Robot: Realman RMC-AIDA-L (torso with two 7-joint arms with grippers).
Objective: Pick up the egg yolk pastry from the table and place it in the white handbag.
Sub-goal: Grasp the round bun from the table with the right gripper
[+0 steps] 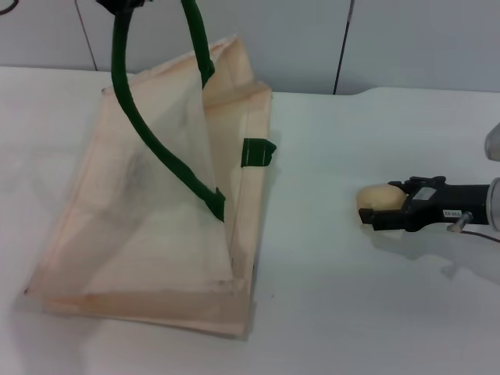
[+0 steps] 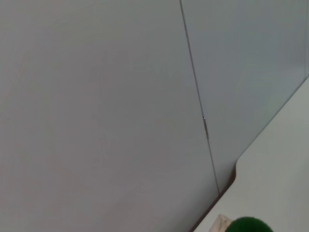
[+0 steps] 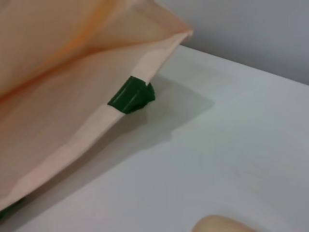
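Observation:
The white handbag stands half raised on the left of the table, its mouth pulled open. My left gripper shows only at the top edge of the head view, shut on a dark green handle and holding it up. The egg yolk pastry lies on the table to the right of the bag. My right gripper reaches in from the right, its black fingers open around the pastry. The right wrist view shows the pastry's top and the bag's side.
The white table runs back to a grey wall. A green tab sticks out of the bag's right edge, also in the right wrist view. The left wrist view shows wall and a bit of green handle.

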